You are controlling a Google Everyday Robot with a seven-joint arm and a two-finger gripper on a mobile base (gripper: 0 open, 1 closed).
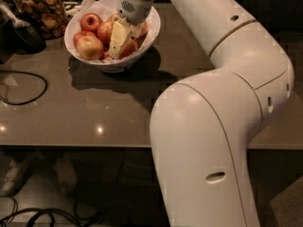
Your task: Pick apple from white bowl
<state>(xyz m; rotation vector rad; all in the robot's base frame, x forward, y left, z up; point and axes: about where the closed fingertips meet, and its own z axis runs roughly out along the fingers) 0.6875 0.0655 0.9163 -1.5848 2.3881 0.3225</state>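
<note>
The white bowl (150, 30) stands at the back left of the grey-brown table and holds several red-orange apples. One apple (90, 47) with a yellowish blush lies at the front left, and another (91, 21) lies behind it. My gripper (120, 38) reaches down from the white arm into the middle of the bowl and sits among the apples. It touches the apples around it and hides those underneath. A reddish apple (130, 47) shows just to its right.
A glass jar of brown snacks (42, 11) stands left of the bowl, with a dark object (19, 34) beside it. A black cable (28, 86) loops on the table's left. My large white arm (222, 126) fills the right half. The table's front edge (75, 145) runs across.
</note>
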